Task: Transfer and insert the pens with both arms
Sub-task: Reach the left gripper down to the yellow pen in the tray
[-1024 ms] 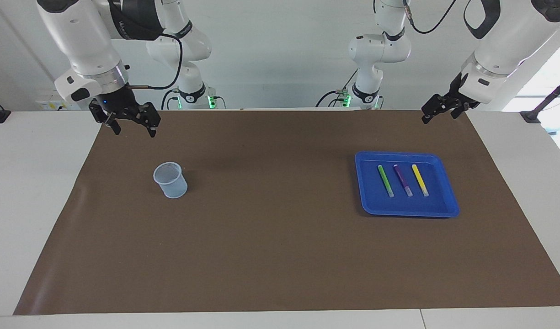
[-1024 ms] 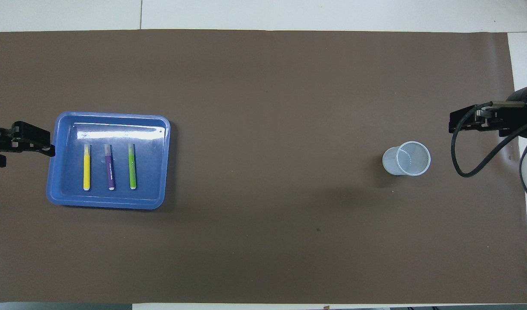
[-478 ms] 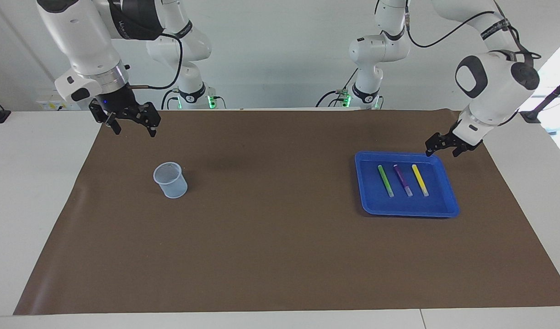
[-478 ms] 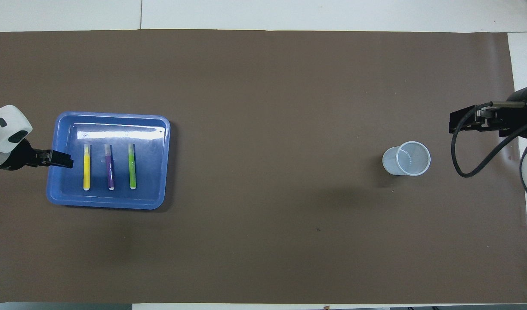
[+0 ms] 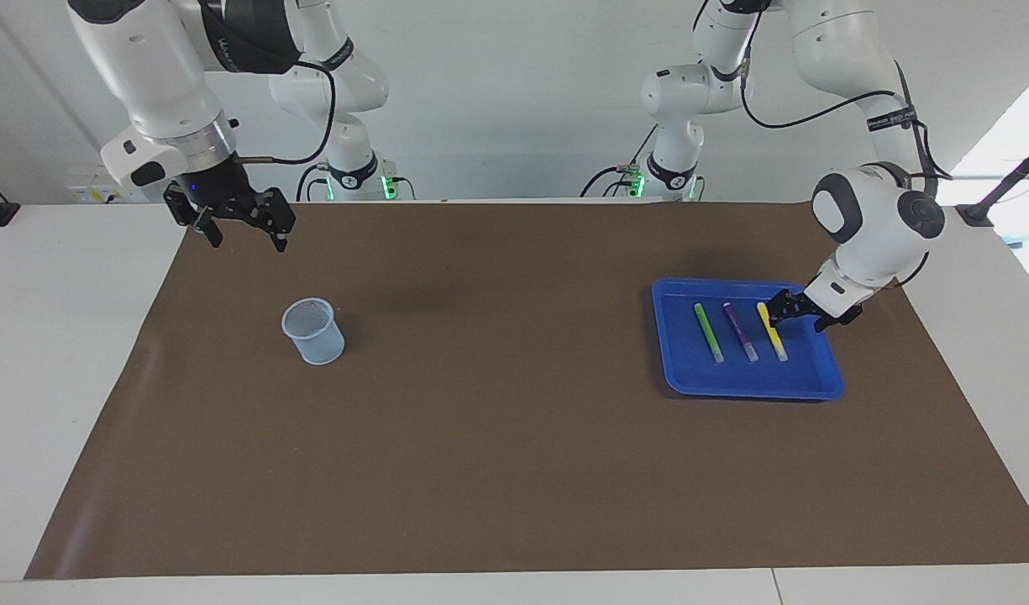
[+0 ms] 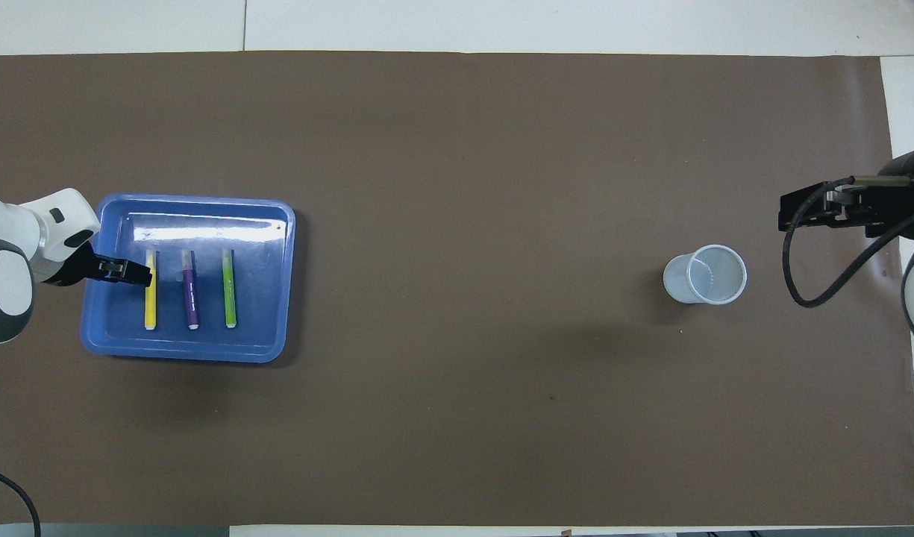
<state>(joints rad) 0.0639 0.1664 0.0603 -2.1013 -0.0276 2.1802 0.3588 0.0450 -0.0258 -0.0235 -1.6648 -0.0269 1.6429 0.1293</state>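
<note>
Robotics lab: several mounted arms (image 5: 690,92)

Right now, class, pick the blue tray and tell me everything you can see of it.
The blue tray is a shallow rectangle with rounded corners and a raised rim, glossy like plastic. It lies flat on the brown mat toward the left arm's end of the table. Three pens lie side by side in it: green pen, purple pen and yellow pen, pale caps pointing away from the robots. The left hand is low over it at the yellow pen.
</note>
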